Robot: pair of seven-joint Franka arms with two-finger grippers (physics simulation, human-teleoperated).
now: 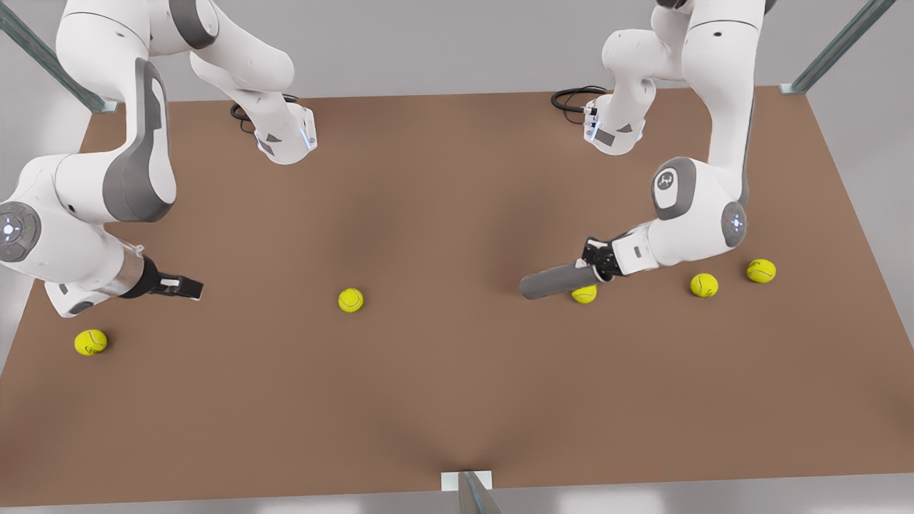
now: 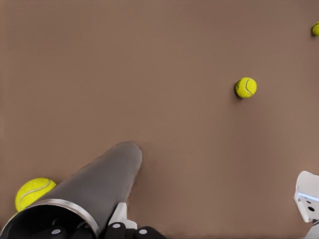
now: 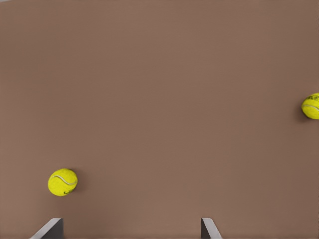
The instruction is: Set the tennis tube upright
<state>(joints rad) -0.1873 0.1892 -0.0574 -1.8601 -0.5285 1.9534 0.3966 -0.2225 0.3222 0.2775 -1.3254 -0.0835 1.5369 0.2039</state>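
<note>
On the matte brown table (image 1: 443, 400), left gripper (image 1: 598, 265) clamped on the smooth grey tennis tube (image 1: 560, 281), silvery-rimmed; right gripper (image 1: 187, 287) spread open

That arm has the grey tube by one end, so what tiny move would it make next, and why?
Probably tip the tennis tube towards vertical. The left hand grips it at the silvery-rimmed end, and it lies nearly level, with a tennis ball right beside it. The right hand, open, waits at the front view's left.

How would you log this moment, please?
left gripper: shut on tennis tube, tilted near-horizontal | right gripper: open, waiting | tube not upright
</note>
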